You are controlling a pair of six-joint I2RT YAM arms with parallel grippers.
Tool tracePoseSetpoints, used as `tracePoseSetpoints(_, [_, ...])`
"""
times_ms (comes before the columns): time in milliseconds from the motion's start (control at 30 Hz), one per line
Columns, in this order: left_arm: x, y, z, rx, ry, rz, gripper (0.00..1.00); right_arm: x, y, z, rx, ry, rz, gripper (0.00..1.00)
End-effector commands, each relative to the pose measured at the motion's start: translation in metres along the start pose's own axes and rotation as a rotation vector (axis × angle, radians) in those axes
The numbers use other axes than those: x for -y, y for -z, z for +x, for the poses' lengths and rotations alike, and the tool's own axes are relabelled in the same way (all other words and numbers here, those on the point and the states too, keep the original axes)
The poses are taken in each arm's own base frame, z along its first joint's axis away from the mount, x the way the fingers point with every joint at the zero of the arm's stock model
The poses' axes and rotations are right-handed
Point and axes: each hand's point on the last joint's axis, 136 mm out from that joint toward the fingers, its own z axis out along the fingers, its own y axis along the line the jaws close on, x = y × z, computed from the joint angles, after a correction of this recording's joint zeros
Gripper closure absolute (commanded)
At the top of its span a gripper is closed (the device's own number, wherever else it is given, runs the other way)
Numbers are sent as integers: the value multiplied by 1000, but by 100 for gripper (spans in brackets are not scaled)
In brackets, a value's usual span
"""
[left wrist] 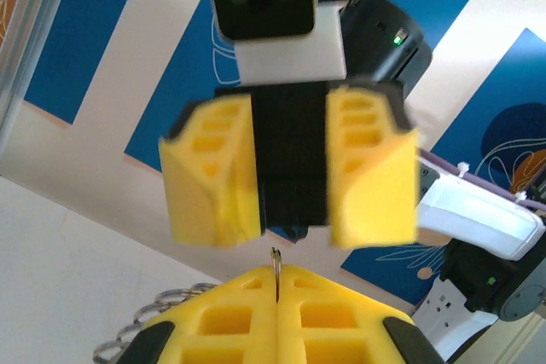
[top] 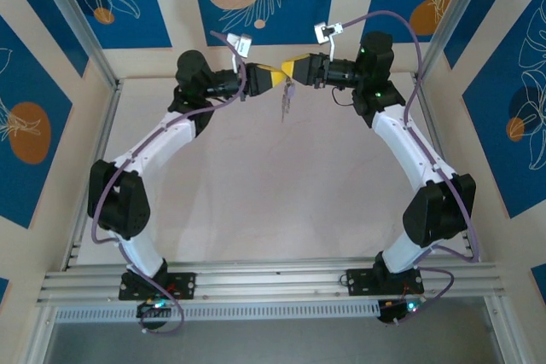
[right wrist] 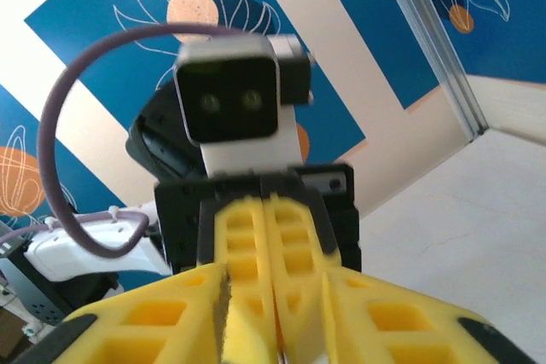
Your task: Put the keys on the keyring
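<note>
My two grippers meet tip to tip above the far middle of the table. My left gripper (top: pixel 278 78) (left wrist: pixel 277 274) is shut on the keyring (left wrist: pixel 276 263), whose thin double wire edge sticks up out of the closed yellow fingers. Silvery loops (left wrist: pixel 149 323) hang beside its left finger. My right gripper (top: pixel 290 70) (left wrist: pixel 293 236) (right wrist: pixel 273 296) faces it, open, its fingers (right wrist: pixel 171 313) standing either side of the left gripper's shut fingers (right wrist: pixel 256 245). Below the meeting point dangles a small silvery-lilac piece, the keys (top: pixel 285 101), too small to make out further.
The pale table (top: pixel 273 185) lies well below both grippers. Metal frame rails (top: pixel 94 134) run along its left and right sides, and blue patterned panels stand behind. A purple cable (right wrist: pixel 64 125) loops off the left arm.
</note>
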Motion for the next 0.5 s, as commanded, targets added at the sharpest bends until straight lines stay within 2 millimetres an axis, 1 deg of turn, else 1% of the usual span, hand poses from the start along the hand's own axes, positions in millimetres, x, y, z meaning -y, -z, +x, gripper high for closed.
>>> tracePoseSetpoints(0, [22,2,-18,92,-59,8,100,-12,10,-12,72,32,23,57])
tracePoseSetpoints(100, [25,5,-21,130,-57,7,100,-10,26,-12,131,32,75,55])
tracePoseSetpoints(233, [29,9,-24,172,-39,21,100,-1,45,-1,209,23,151,54])
tracePoseSetpoints(333, [31,11,-26,198,-30,27,100,5,54,11,254,24,201,54])
tracePoseSetpoints(467, [31,13,-29,224,-20,17,100,7,59,24,278,59,244,54])
